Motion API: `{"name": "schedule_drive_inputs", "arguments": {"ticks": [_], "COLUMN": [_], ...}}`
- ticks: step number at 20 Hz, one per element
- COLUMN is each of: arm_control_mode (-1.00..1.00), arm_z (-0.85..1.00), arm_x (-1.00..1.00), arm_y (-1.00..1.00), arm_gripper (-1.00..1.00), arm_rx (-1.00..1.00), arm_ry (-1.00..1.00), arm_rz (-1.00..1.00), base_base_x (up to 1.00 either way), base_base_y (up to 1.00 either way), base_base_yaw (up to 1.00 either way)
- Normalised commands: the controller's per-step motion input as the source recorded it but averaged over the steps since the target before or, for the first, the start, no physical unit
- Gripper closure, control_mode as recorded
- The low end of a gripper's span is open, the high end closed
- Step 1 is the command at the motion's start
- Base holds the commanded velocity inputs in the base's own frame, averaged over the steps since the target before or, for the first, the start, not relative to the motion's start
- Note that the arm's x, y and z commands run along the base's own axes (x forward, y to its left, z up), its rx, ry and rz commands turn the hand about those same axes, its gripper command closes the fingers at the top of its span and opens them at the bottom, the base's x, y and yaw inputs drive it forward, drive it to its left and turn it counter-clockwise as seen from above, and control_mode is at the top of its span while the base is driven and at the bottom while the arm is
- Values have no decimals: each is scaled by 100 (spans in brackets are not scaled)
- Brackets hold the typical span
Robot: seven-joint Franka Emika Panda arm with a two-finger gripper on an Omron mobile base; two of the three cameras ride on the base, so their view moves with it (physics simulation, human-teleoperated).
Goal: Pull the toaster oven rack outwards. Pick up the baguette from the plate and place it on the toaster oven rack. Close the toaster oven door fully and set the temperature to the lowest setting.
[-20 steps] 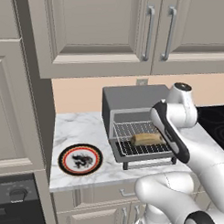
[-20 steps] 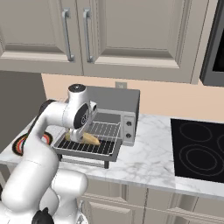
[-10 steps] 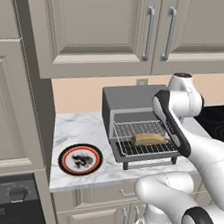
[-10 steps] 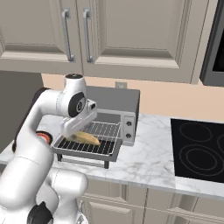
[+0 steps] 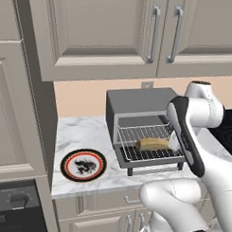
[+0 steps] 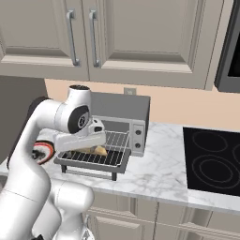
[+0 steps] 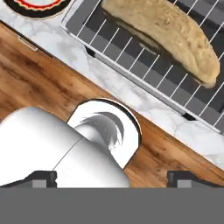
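The gripper [image 7: 112, 177] has its two fingertips [image 7: 43, 177] spread wide apart with nothing between them; it holds and touches nothing. In the hand view it sits above the counter's front edge, looking down on the rack [image 7: 144, 57] and the baguette [image 7: 168, 33], clear of both.

One baguette [image 5: 154, 144] lies lengthwise on the one rack [image 5: 147, 145], which is pulled out over the open door [image 5: 152, 162] of the one toaster oven [image 5: 139, 109]. One plate [image 5: 83, 164] sits bare on the marble counter [image 5: 81, 135], just left of the oven and apart from it.

The arm [image 5: 197, 139] rises from the base, bends at a high elbow and slopes down toward the oven's right front; from the right base view its forearm [image 6: 77, 139] crosses in front of the rack [image 6: 96, 157]. Two knobs [image 6: 138, 138] show on the oven's side panel.
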Motion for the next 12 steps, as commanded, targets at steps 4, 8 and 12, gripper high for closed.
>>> {"name": "schedule_drive_inputs", "arguments": {"ticks": [4,8,12], "arm_control_mode": [-100,-100,-100], "arm_z": [-20,-13,-30], "arm_x": [-31,-18,0], "arm_y": [0,1,0], "arm_gripper": [-100,-100,-100], "arm_rx": [-3,-5,-6], "arm_ry": [2,10,13], "arm_rz": [-64,-64,-42], "base_base_x": [0,0,0], "base_base_y": [0,0,0], "base_base_yaw": [0,0,0]}}
